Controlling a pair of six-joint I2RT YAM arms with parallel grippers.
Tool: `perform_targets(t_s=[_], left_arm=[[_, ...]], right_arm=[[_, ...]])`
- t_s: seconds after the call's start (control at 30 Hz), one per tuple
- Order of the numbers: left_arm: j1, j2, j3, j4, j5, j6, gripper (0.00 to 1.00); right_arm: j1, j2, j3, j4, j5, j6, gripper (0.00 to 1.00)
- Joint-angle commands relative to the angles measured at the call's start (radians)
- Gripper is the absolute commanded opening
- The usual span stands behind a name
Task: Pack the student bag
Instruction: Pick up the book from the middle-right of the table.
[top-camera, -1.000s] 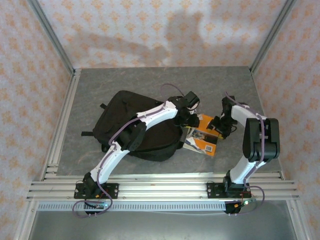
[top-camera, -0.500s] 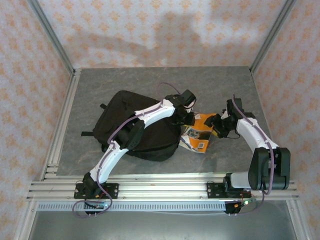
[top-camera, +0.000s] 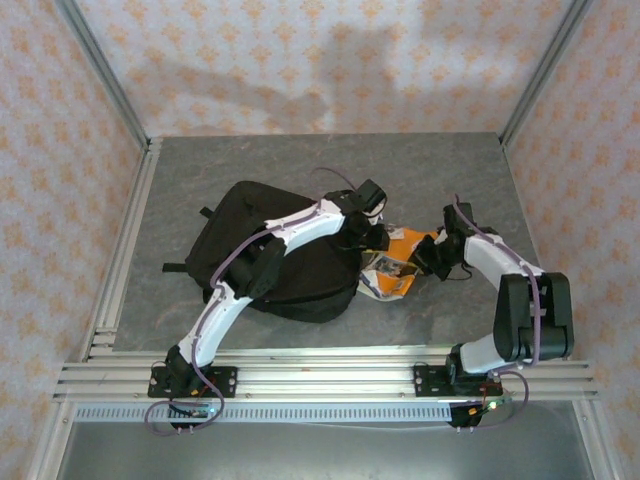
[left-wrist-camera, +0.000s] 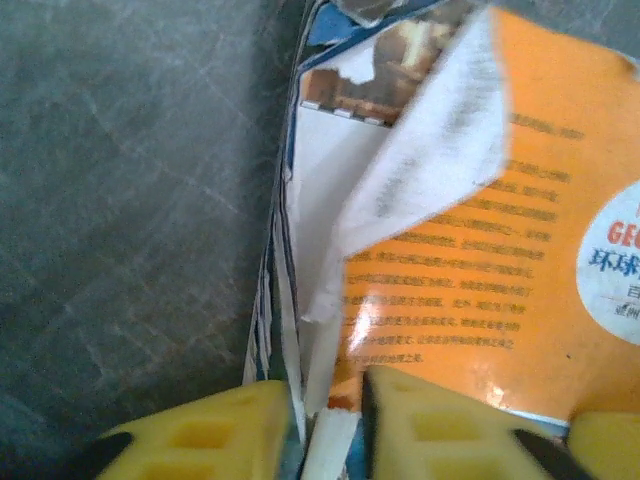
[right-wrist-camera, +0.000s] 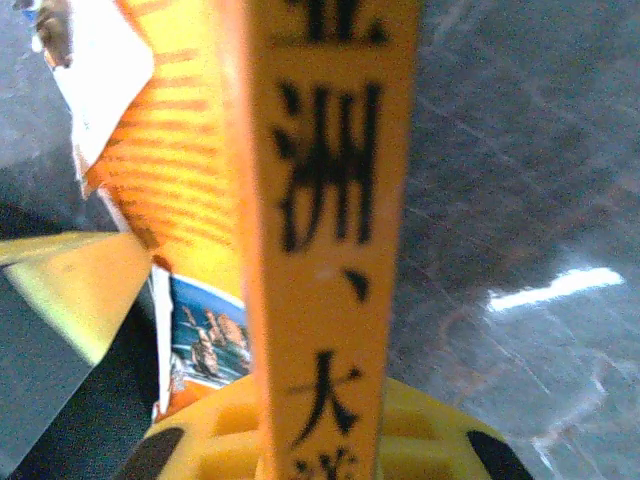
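The student bag (top-camera: 225, 228) lies partly under the left arm (top-camera: 300, 225) — left jaws pinch book (left-wrist-camera: 470, 260) pages, right jaws grip the book's spine.

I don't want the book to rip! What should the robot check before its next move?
1. Left hand pinching the book: ok, pages sit between its fingers.
2. Right hand gripping the book's spine: ok, the spine sits between its fingers.
3. Book flat and neat: not ok, the cover is bent and the pages are splayed.
4. Book inside the bag: not ok, it lies on the table beside the bag.
5. Bag open and ready: cannot tell, the left arm crosses over it.
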Motion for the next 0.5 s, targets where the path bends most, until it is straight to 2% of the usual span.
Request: perform_targets(t_s=[0.0, 0.1, 0.2, 0.27, 0.33, 0.4, 0.47], left_arm=[[0.015, -0.108, -0.052, -0.059, -0.018, -0.045, 0.47], [0.014, -0.237, -0.063, -0.042, -0.04, -0.076, 0.6], [0.009, -0.34, -0.068, -0.054, -0.09, -0.085, 0.66], [0.011, -0.41, -0.073, -0.078, -0.136, -0.079, 0.69], [0.018, -0.466, -0.083, -0.103, -0.181, -0.063, 0.75], [0.035, -0.559, -0.111, -0.109, -0.189, -0.058, 0.89], [0.064, -0.619, -0.153, -0.093, -0.152, -0.064, 0.96]], right_arm=[[0.003, -0.119, 0.102, -0.135, 0.274, -0.008, 0.0], [0.016, -0.213, 0.157, -0.182, 0.361, 0.015, 0.0], [0.062, -0.282, 0.235, -0.202, 0.412, 0.03, 0.0], [0.094, -0.322, 0.293, -0.194, 0.394, 0.013, 0.0], [0.117, -0.344, 0.362, -0.191, 0.327, -0.027, 0.0], [0.125, -0.358, 0.424, -0.171, 0.153, -0.052, 0.0], [0.152, -0.366, 0.476, -0.15, 0.005, -0.072, 0.0]])
